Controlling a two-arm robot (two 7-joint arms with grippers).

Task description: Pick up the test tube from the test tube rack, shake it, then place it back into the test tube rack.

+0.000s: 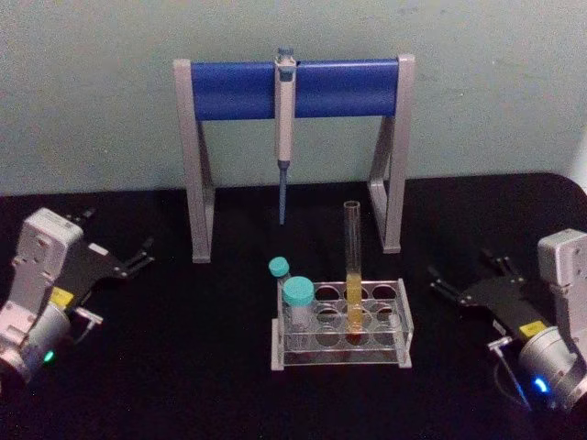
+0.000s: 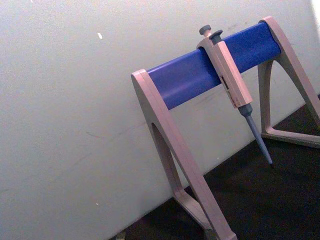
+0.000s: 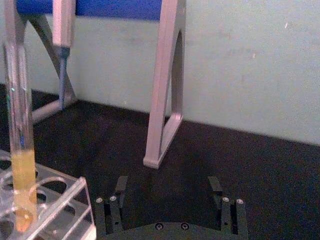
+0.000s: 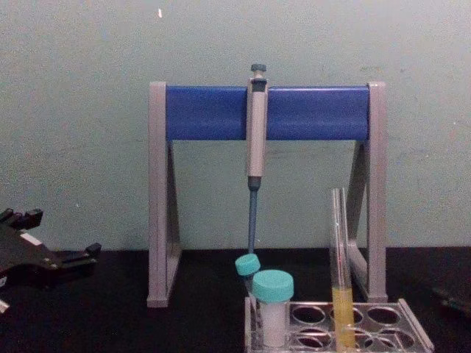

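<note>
Test tube (image 1: 353, 275) with yellow liquid stands upright in a middle hole of the test tube rack (image 1: 341, 328) on the black table (image 1: 183, 385), beside two teal-capped vials (image 1: 292, 298). Right gripper (image 1: 468, 275) is moving, well to the rack's right, jaws spread and empty. Left gripper (image 1: 138, 255) sits far left, jaws parted, holding nothing.

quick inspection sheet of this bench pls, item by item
surface: black table, bare around the rack
job's things: test tube upright in the test tube rack, yellow liquid in its lower part
clutter: two teal-capped vials in the rack; pipette hanging on the pipette stand
grippers: left gripper open, left of the rack; right gripper open, right of it; both apart from the tube
cables: a thin one at the right arm's wrist
surroundings: pale wall behind
</note>
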